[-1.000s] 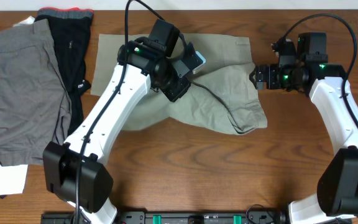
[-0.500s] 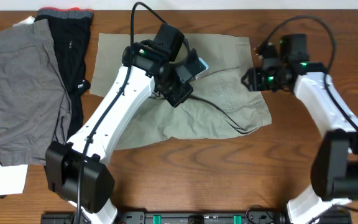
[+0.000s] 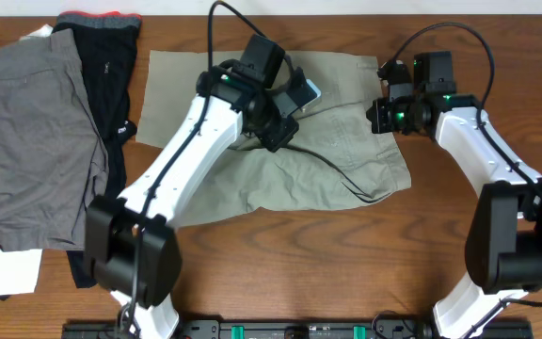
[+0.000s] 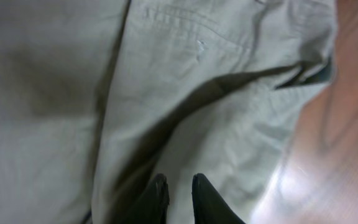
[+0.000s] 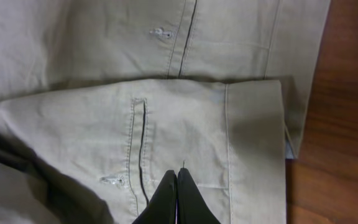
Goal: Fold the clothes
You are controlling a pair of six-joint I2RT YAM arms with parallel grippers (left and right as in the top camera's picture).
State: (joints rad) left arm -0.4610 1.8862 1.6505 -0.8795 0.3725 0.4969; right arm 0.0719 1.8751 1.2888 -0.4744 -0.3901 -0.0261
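- The pair of light khaki cotton shorts [image 3: 346,179] lies spread at the centre of the brown wooden table [image 3: 346,273], with its lower edge slanting down toward 7 o'clock.
- Left gripper [image 4: 179,186]: the fingers are seen almost together. A ridge of khaki cloth runs up from them toward 2 o'clock, but they are above the cloth, holding no fold.
- Right gripper [image 5: 176,183]: the fingers are pressed tip to tip over the pocket panel, at the 3 o'clock side of the shorts. Whether any cloth is caught cannot be told.
- Risk: if the right fingers have closed on nothing, or on the top layer only, a pull comes away empty or the layers are peeled apart.
- Risk: a dark shadowed crease runs across the cloth toward 4 o'clock, so the fold could be dragged askew.
- Risk: uneven pulls would worsen the slant, and the dark grey shorts [image 3: 31,141] at 9 o'clock could be reached.
- Only the right wrist view shows the pocket slit [image 5: 140,143], the buttonholes and one stitched layer lapped over another.
- Only the overhead view shows the whole outline, both arms and the cable.
- All three views show the shadowed crease.
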